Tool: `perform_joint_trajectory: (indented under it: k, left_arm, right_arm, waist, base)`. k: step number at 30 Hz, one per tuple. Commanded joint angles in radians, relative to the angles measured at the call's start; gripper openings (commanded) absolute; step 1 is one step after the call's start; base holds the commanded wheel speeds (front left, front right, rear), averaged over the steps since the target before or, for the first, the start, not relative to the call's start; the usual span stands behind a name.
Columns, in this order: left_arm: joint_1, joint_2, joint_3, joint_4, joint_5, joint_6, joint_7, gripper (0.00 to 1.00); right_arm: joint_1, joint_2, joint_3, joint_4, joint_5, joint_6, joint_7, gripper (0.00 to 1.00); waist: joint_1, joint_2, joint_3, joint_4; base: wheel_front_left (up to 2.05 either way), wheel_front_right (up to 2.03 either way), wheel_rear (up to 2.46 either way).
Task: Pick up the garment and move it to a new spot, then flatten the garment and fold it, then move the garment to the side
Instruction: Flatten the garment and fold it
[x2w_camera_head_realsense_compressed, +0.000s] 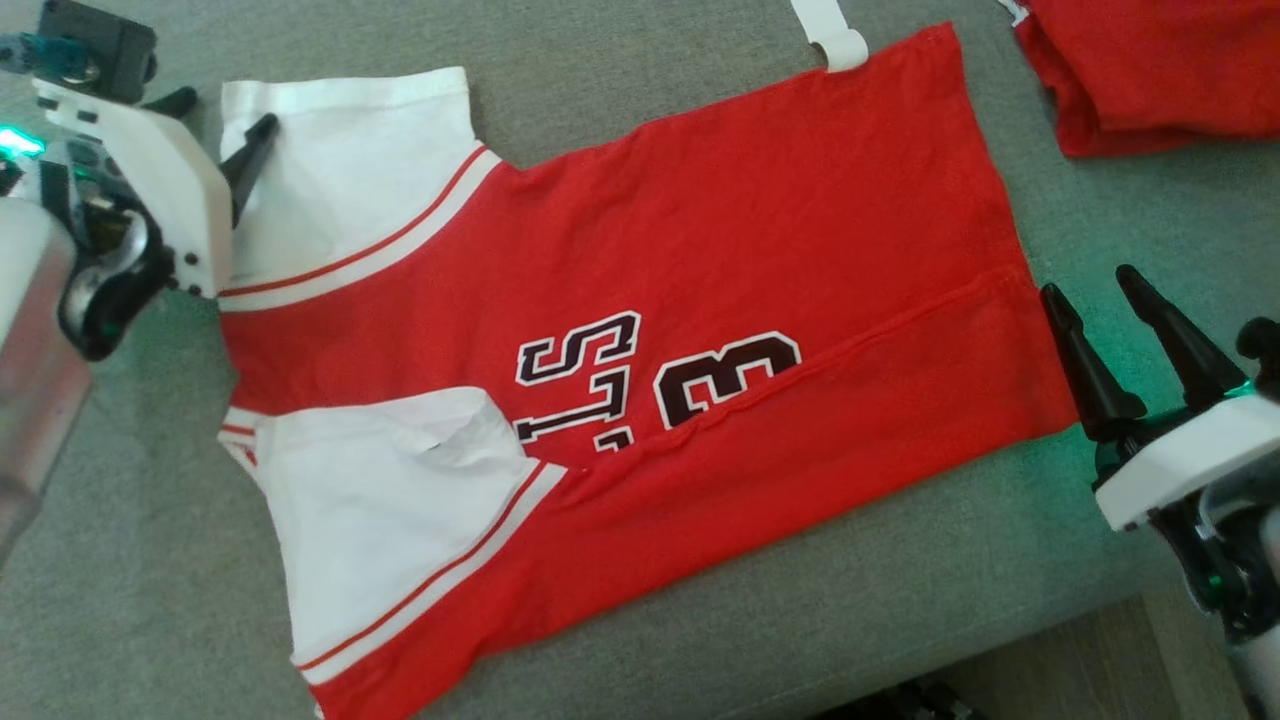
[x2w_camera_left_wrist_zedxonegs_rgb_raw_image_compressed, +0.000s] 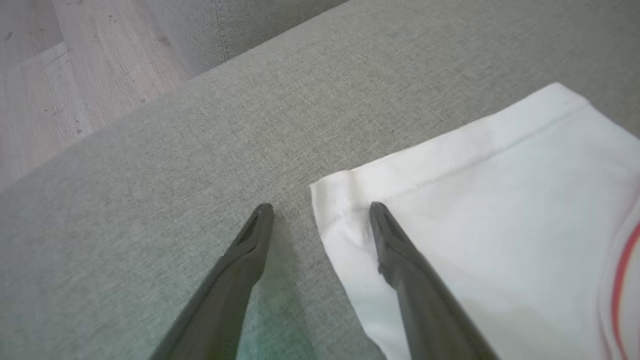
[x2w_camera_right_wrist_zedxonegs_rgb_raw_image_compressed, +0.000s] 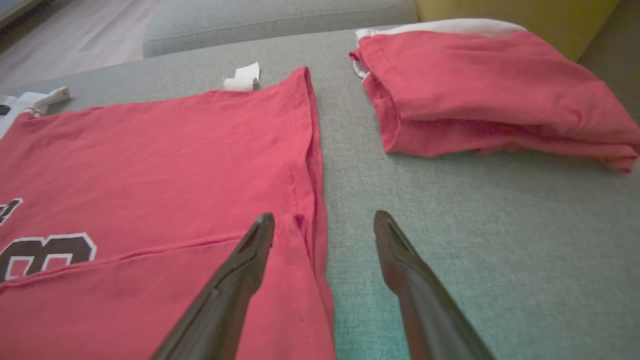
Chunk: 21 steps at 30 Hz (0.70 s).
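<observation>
Red shirt (x2w_camera_head_realsense_compressed: 700, 300) lay flat on the grey sofa cushion (x2w_camera_head_realsense_compressed: 900, 600). Its long axis ran across the head view, with the white sleeves toward the left gripper (x2w_camera_head_realsense_compressed: 225, 115) and the hem toward the right gripper (x2w_camera_head_realsense_compressed: 1088, 282). Each arm was nearest its own end. Both grippers stood wide open. The left wrist view showed one finger over the sleeve corner (x2w_camera_left_wrist_zedxonegs_rgb_raw_image_compressed: 340, 200) and the other over bare cushion. The right wrist view showed the same straddle at the hem (x2w_camera_right_wrist_zedxonegs_rgb_raw_image_compressed: 312, 165), and a folded red pile (x2w_camera_right_wrist_zedxonegs_rgb_raw_image_compressed: 490, 90) well apart.
</observation>
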Motion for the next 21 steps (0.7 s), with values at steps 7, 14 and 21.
perform_joint_trajectory:
  k: [7, 14, 21]
  left_arm:
    - [-0.089, 0.062, -0.004, 0.029, -0.007, 0.002, -0.039, 1.00]
    - [-0.097, 0.048, -0.020, 0.064, -0.030, 0.002, -0.037, 0.80]
    - [-0.096, 0.055, -0.043, 0.018, -0.099, 0.002, -0.042, 0.00]
  right_arm:
    - [-0.031, -0.037, 0.019, 0.007, 0.008, 0.004, -0.031, 1.00]
    - [-0.049, -0.039, 0.029, 0.023, 0.007, 0.004, -0.040, 1.00]
    - [-0.068, -0.050, 0.028, 0.037, 0.014, 0.004, -0.045, 1.00]
  waist:
    - [-0.0001, 0.0001, 0.014, -0.007]
    - [-0.0001, 0.0001, 0.020, -0.006]
    - [-0.0001, 0.0001, 0.023, 0.000]
  base:
    - [0.00, 0.00, 0.00]
    - [0.00, 0.00, 0.00]
    - [0.00, 0.00, 0.00]
